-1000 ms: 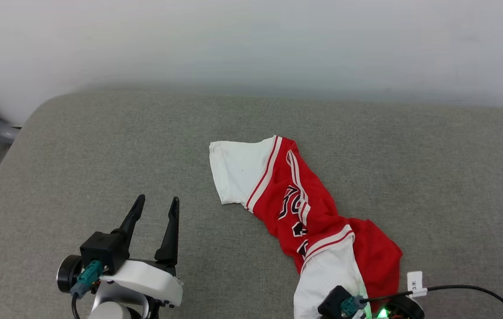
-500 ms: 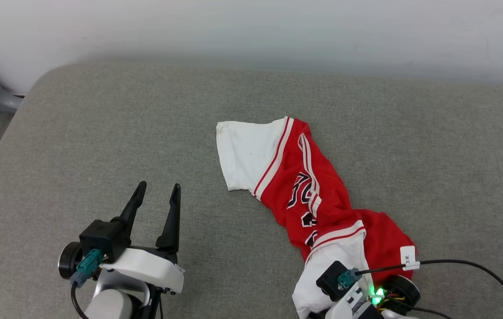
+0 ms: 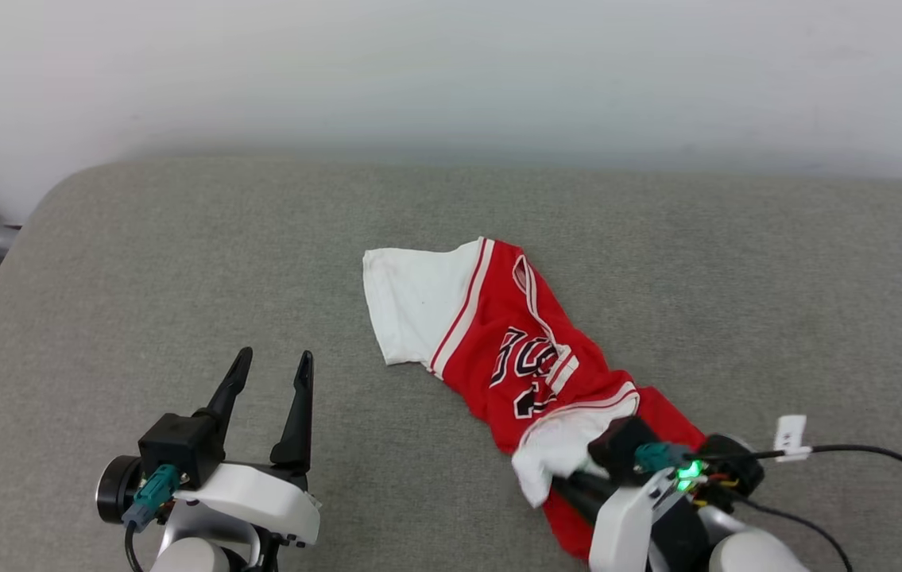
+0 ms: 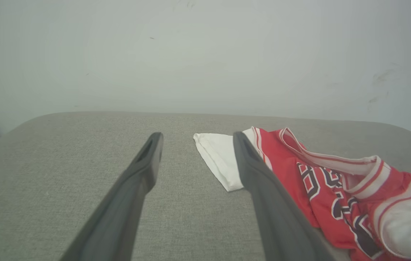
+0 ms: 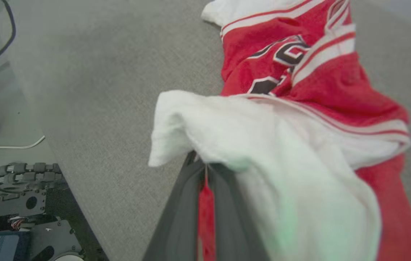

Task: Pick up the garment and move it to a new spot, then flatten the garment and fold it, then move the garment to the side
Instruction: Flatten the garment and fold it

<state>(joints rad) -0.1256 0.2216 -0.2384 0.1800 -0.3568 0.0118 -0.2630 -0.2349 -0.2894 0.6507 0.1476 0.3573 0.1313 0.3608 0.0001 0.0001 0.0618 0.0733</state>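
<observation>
Head view: the right pincer (image 3: 571, 486) sits at the near end of the garment (image 3: 498, 349), its dark fingers tucked under a bunched white sleeve. The right wrist view shows them pressed shut on the white sleeve. The sleeve drapes over their tips, and the rest of the shirt trails away ahead, crumpled on the grey cushion (image 3: 180, 262). The left pincer (image 3: 274, 357) is empty, fingers spread wide — the garment's other white sleeve lies ahead to its right, apart.

right pincer (image 5: 205, 169) | clamped on garment (image 5: 310, 90) | over grey surface (image 5: 100, 90)
</observation>
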